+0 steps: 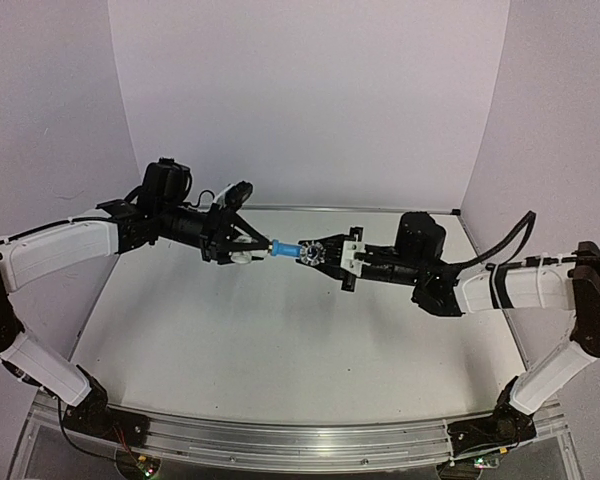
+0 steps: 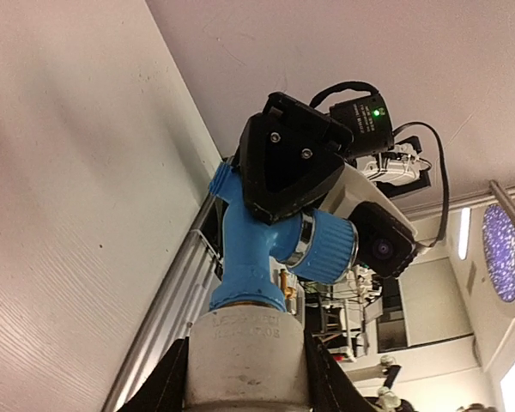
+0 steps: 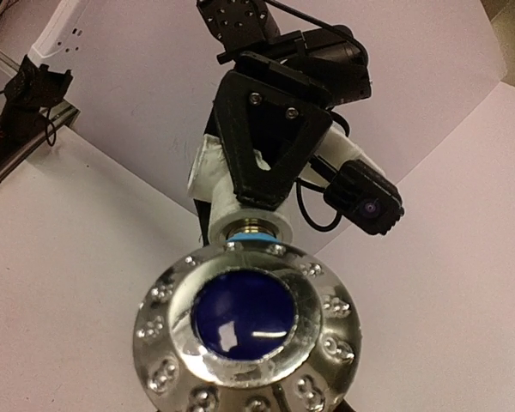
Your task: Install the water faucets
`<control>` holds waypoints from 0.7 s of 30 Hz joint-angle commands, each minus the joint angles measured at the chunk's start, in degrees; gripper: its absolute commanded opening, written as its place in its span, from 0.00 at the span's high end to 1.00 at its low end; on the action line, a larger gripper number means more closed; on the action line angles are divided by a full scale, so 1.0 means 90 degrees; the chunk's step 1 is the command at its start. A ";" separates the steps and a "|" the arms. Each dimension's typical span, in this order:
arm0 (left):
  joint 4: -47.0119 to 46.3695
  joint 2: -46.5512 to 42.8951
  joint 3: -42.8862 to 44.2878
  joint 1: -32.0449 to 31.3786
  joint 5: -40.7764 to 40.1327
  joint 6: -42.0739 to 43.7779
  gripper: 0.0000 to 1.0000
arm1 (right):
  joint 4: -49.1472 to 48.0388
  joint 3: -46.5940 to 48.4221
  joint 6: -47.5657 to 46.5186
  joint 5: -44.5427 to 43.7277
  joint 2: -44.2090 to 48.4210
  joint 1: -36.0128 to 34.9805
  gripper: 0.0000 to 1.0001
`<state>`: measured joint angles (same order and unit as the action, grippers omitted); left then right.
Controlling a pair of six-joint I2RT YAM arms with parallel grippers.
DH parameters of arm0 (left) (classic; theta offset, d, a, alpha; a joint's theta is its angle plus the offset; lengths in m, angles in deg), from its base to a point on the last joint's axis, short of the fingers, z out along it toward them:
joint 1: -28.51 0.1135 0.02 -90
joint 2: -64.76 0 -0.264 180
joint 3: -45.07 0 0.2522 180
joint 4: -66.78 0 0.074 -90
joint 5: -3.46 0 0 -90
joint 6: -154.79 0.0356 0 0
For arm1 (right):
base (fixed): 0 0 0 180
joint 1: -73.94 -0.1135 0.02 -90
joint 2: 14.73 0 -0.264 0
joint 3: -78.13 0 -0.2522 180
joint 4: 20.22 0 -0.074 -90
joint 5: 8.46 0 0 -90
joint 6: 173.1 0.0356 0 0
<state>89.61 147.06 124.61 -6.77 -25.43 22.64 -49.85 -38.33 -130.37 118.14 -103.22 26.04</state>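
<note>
Faucet [image 1: 285,249] hangs above the surface [image 1: 280,350], long axis level, running straight between both arms. Right claw [image 1: 313,253] is clamped on its blue body, beside the silvery knob [image 3: 245,330]. Left claw [image 1: 248,255] grips the white fitting [image 2: 247,360] at the opposite end

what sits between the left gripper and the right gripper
The blue faucet, joined to a white fitting, bridges the left gripper and right gripper; clearest in the top view.
</note>
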 commanded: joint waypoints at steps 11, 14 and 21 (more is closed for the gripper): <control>-0.0715 -0.0437 0.0968 -0.0104 0.0157 0.6919 1.00 | 0.2002 0.1346 0.2876 0.0555 0.0254 -0.0251 1.00; -0.0721 -0.0511 0.0921 -0.0104 0.0199 0.8432 1.00 | 0.2048 0.1464 0.3416 0.0670 0.0270 -0.0252 1.00; -0.0041 -0.0334 0.1519 -0.0104 0.0232 1.1399 1.00 | 0.2070 0.1921 0.4959 0.0792 0.0134 -0.0266 1.00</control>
<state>92.08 145.00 131.16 -5.60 -26.14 101.12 -32.39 -25.32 -98.06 121.87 -100.77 26.17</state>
